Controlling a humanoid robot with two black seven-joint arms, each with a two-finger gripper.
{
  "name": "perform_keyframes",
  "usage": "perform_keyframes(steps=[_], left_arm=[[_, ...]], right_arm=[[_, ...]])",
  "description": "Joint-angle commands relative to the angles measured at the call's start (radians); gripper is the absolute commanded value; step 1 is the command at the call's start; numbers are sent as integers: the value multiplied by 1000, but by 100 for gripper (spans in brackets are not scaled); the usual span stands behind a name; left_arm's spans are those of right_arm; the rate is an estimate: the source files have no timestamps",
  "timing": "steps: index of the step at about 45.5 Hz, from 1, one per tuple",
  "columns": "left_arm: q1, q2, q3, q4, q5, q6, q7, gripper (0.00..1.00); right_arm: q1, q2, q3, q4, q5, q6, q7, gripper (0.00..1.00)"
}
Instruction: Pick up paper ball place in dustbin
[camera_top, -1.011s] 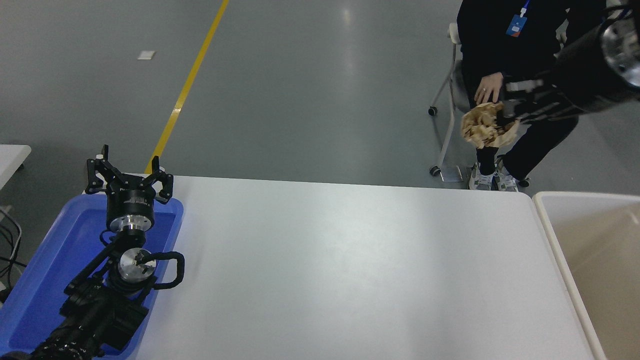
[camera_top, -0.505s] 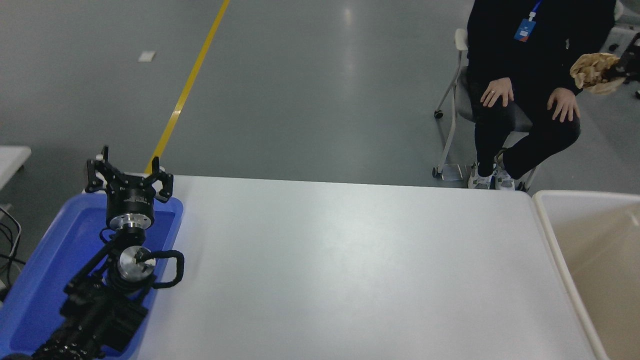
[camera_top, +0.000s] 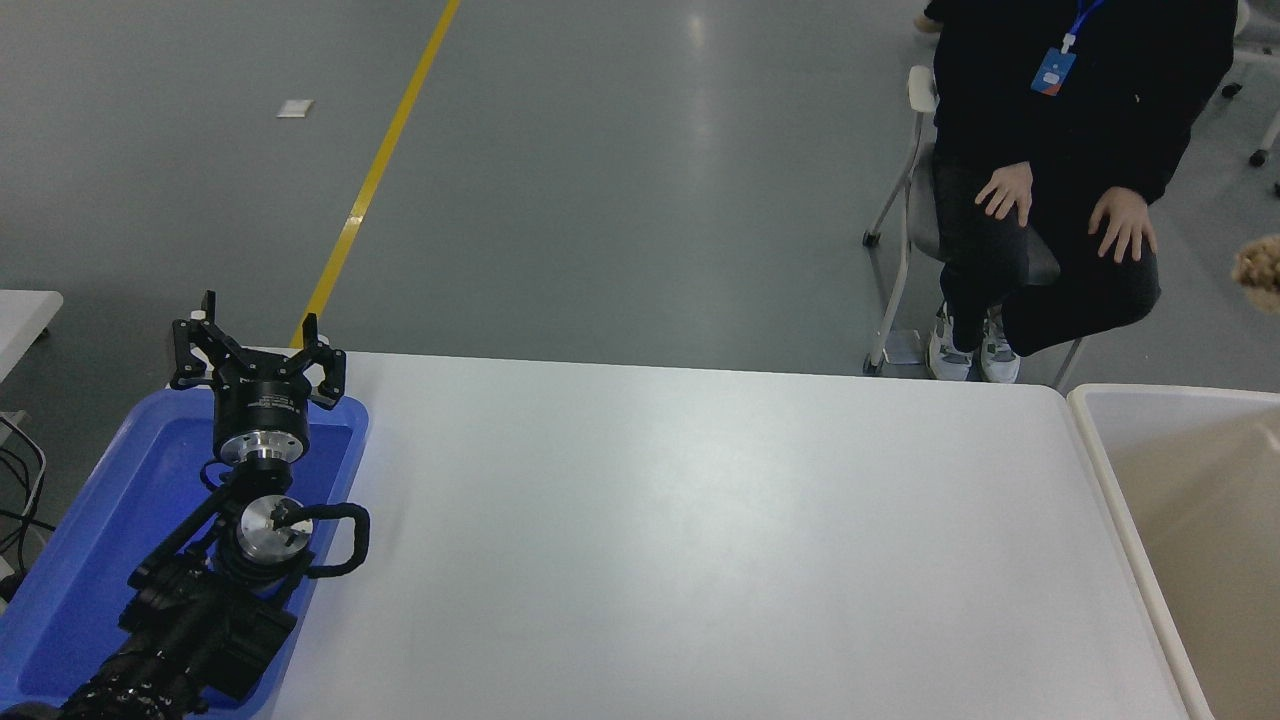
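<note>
My left gripper (camera_top: 255, 345) sits parked over the blue tray (camera_top: 60, 560) at the near left corner, fingers spread wide, holding nothing — same spot as a second ago. The white table (camera_top: 680, 540) in front of me carries only that tray. At the near right the dustbin (camera_top: 1100, 440) stands against the table's right edge, cream walls and thick rim, and what I see of its inside has nothing in it.

Big change is on the right. A second ago my right arm filled the upper right with the paper ball pinched in it; half a second ago only the claw tip showed. Now the arm is out of view, so I cannot tell the claw's state. Only a sliver of the paper ball (camera_top: 1262, 272) shows at the right edge, above the bin and lower than before — looks like the drop into the bin is close, not done yet.

Farther back a person sits on a chair (camera_top: 915, 190), hands (camera_top: 1006, 190) on knees, clear of the bin.
</note>
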Motion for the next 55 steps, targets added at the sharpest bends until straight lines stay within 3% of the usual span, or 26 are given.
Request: perform_keyframes(steps=[1, 11, 37, 38, 39, 41, 43, 44, 55], left_arm=[[0, 0, 0, 0, 1, 0, 0, 99], [0, 0, 0, 0, 1, 0, 0, 99], [0, 0, 0, 0, 0, 0, 0, 99], [0, 0, 0, 0, 0, 0, 0, 99], [0, 0, 0, 0, 0, 0, 0, 99], [0, 0, 0, 0, 0, 0, 0, 99], [0, 0, 0, 0, 0, 0, 0, 99], [0, 0, 0, 0, 0, 0, 0, 99], [0, 0, 0, 0, 0, 0, 0, 99]], right_arm=[[-137, 138, 100, -58, 43, -169, -6, 0], [-166, 184, 162, -56, 97, -258, -9, 0], [-336, 161, 298, -58, 148, -258, -3, 0], [-341, 161, 303, -58, 148, -258, -5, 3], [-345, 161, 308, -58, 148, -255, -3, 12], [-350, 162, 314, -58, 148, -255, -3, 48], [-350, 161, 331, -56, 154, -250, -5, 95], [-350, 161, 343, -56, 162, -249, -5, 100], [-335, 158, 383, -58, 191, -250, -6, 100]])
